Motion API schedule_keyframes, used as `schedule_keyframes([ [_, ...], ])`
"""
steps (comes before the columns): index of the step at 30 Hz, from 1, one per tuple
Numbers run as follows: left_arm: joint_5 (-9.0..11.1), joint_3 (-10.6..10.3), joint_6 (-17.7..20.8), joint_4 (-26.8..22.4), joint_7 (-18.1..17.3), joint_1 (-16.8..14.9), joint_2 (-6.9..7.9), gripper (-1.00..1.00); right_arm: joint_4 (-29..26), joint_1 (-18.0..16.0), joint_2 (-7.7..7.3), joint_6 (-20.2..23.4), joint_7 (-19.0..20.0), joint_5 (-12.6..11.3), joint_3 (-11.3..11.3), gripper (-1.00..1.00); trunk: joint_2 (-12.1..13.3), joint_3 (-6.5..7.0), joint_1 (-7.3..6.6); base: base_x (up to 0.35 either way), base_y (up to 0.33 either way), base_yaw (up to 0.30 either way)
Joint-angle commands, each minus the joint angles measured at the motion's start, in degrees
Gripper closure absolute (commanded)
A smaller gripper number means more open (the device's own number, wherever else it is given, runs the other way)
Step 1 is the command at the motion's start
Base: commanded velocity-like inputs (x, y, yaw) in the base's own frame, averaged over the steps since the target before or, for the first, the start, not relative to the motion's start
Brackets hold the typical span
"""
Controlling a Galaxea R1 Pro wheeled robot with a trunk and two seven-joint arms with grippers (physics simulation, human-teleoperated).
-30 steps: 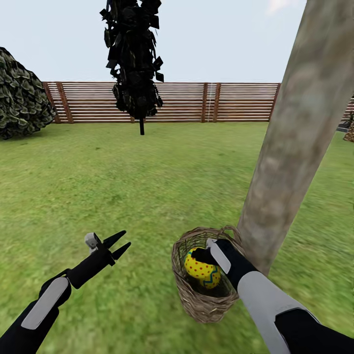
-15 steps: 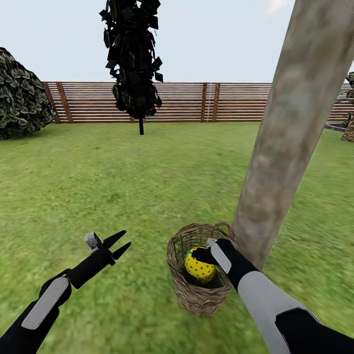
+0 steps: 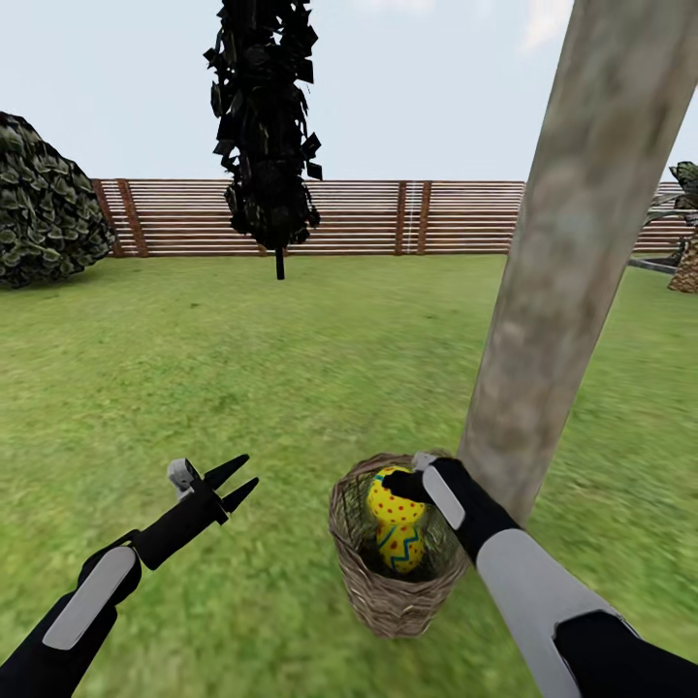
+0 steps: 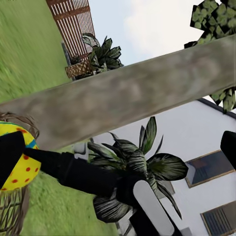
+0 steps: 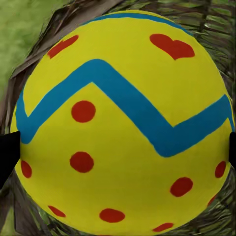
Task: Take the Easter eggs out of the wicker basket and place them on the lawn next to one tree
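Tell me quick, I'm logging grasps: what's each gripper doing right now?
Left gripper: open, empty, above the lawn.
Right gripper: closed on an Easter egg at the wicker basket rim.

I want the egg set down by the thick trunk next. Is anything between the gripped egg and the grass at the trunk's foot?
Yes, the wicker basket and a second egg in it: the right gripper holds the egg at rim height, the tree just behind.

A yellow Easter egg with a blue zigzag band and red dots sits between two dark fingertips, woven basket twigs behind it.
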Motion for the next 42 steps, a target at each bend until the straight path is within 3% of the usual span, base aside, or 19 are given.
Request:
schedule_keyframes([
  [1, 0.5, -0.1, 0.4, 0.0, 0.0, 0.0, 0.05, -1.00, -0.8, 0.0, -0.35, 0.1, -0.6, -0.7, 0.3, 1.00, 0.4, 0.13, -0.24, 0.000, 0.000, 0.000],
  [7, 0.4, 0.0, 0.3, 0.1, 0.0, 0.0, 0.05, -1.00, -7.0, 1.4, -0.79, 3.8, -0.1, -1.2, 0.1, 1.00, 2.8, 1.20, -1.55, 0.000, 0.000, 0.000],
  [8, 0.4, 0.0, 0.3, 0.0, 0.0, 0.0, 0.05, -1.00, -8.0, 1.6, -0.95, 3.9, 0.3, -2.3, 0.1, 1.00, 3.2, 1.38, -1.77, 0.000, 0.000, 0.000],
  [9, 0.4, 0.0, 0.3, 0.1, 0.0, 0.0, 0.05, -1.00, -8.7, 2.2, -1.46, 3.9, 2.4, -4.2, 0.1, 1.00, 3.6, 1.56, -1.99, 0.000, 0.000, 0.000],
  [11, 0.4, 0.0, 0.3, 0.0, 0.0, 0.0, 0.05, -1.00, -9.1, 2.7, -2.99, 3.9, 8.5, -5.6, 0.3, 1.00, 4.4, 1.92, -2.43, 0.000, 0.000, 0.000],
  [13, 0.4, 0.0, 0.3, 0.0, 0.0, 0.0, 0.05, -1.00, -9.1, 2.9, -4.12, 3.9, 16.5, -6.1, 0.4, 1.00, 5.2, 2.28, -2.87, -0.048, 0.000, 0.000],
  [20, 0.4, 0.0, 0.3, 0.1, 0.0, 0.0, 0.05, -1.00, -9.0, 4.2, -5.32, 3.7, 32.4, -5.6, 0.4, 1.00, 8.0, 3.54, -4.41, -0.298, 0.000, 0.000],
  [28, 0.4, 0.0, 0.3, 0.1, 0.0, 0.0, 0.05, -1.00, -9.1, 4.3, -5.45, 3.6, 33.7, -5.6, 0.3, 1.00, 11.2, 5.08, -6.17, -0.322, 0.000, -0.079],
  [36, 0.5, -0.1, 0.3, 0.0, 0.0, 0.0, 0.03, -1.00, -8.2, 5.1, -5.47, 3.7, 33.7, -6.1, 0.4, 1.00, 14.4, 6.90, -7.92, -0.037, 0.000, -0.249],
  [38, 0.3, -0.2, 0.3, 0.0, 0.0, 0.0, -0.43, -1.00, -7.7, 5.5, -5.46, 3.9, 33.6, -6.1, 0.4, 1.00, 15.2, 7.36, -8.36, 0.000, 0.000, -0.252],
  [42, -0.1, -0.4, 0.3, 0.0, 0.1, -0.1, -2.70, -1.00, -7.4, 5.9, -5.48, 3.9, 33.3, -5.9, 0.4, 1.00, 16.8, 8.29, -9.24, 0.000, 0.000, -0.252],
])
